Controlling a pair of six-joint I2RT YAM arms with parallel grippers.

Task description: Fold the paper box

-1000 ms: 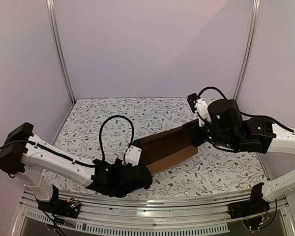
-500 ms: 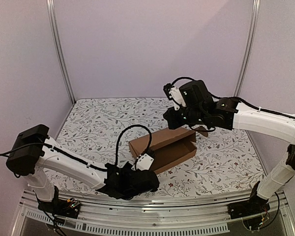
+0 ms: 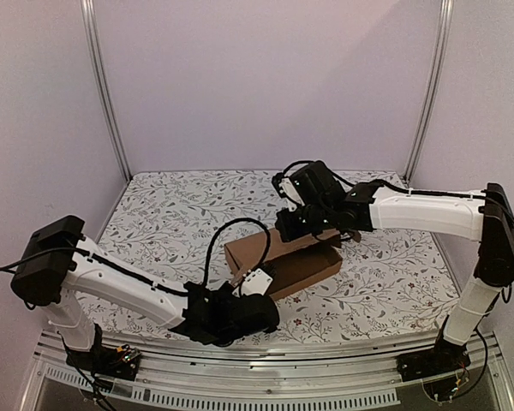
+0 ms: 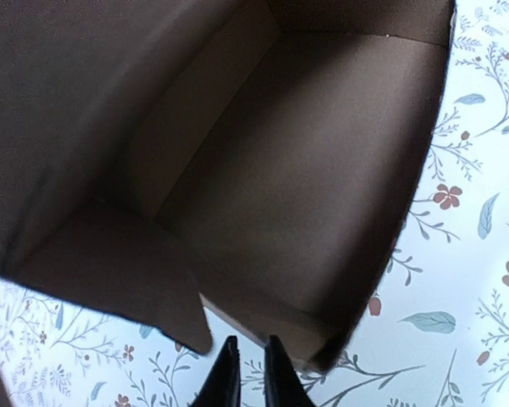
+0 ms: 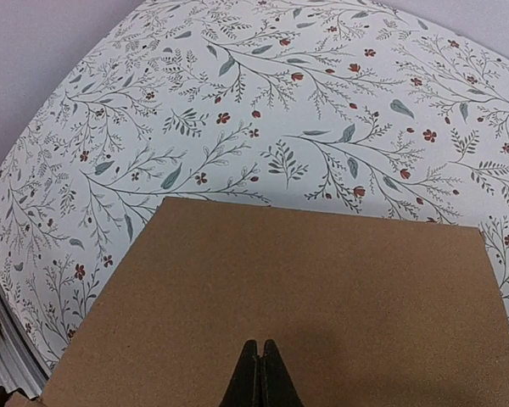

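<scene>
Risk, sliding: the right pincer [image 5: 260,373] is clenched with nothing in it, its tips together over a broad flat panel [image 5: 305,288] of the paper box [image 3: 308,270]. A push through that one narrow spot would probably shove the light box across the counter [image 3: 171,205] instead of creasing the fold.
Risk, spring-back: corrugated board resists bending, so a panel pressed down and let go would likely lift again unless its tab is seated.
Risk, loose tab: a rounded tab [image 4: 153,288] hangs free outside the box's left end. If the panel closes over it, it may be crushed or left outside its slot.
Risk, snagging: the left pincer [image 4: 251,373] sits just beside the box's near wall. A careless advance could catch that wall and bow it inward.
Left pincer state: the tips are almost together with a thin slit between them and no cardboard in it. It is opening, not clenched.
Contact: whether the right tips touch the panel cannot be told.
Box position: it rests around the middle of the counter, set at an angle to the counter's near edge.
Box look: plain brown, unprinted and shallow. The walls are raised and the inside is open to view and dim. The outer panel is smooth and uncreased.
</scene>
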